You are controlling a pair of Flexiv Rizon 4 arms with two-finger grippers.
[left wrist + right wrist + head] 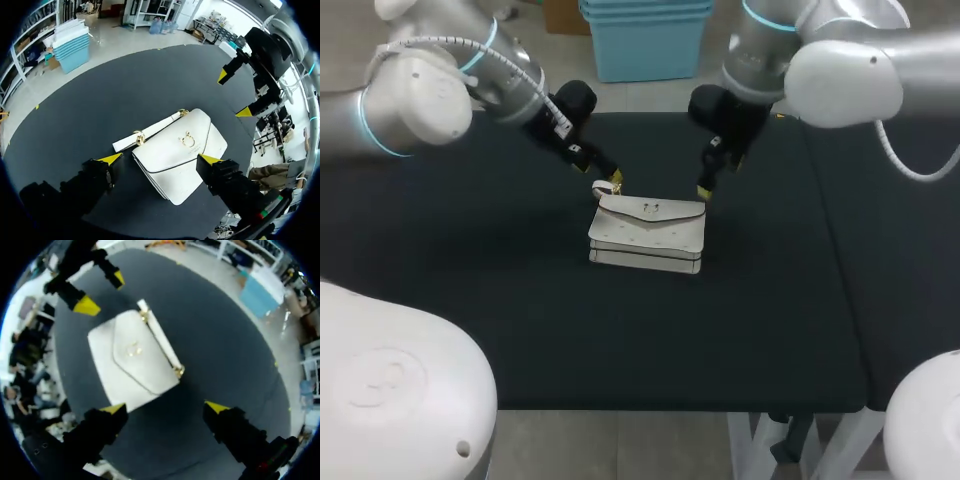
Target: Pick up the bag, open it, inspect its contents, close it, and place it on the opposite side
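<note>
A white flap bag (pixel 648 235) with a gold clasp lies flat and closed in the middle of the black table; its strap (pixel 145 134) with gold rings lies folded along its far edge. My left gripper (pixel 611 183) hovers open just above the bag's far left corner, and in the left wrist view the bag (pixel 180 152) lies below and between its spread fingers (pixel 111 159). Over the far right corner my right gripper (pixel 707 186) also stands open and holds nothing. In the right wrist view the bag (pixel 132 357) sits ahead of that gripper (pixel 165 407).
The black table (pixel 470 300) stretches wide on both sides of the bag. A second black section (pixel 890 280) joins it at the right along a seam. The two grippers face each other across the bag's far edge, a bag's width apart.
</note>
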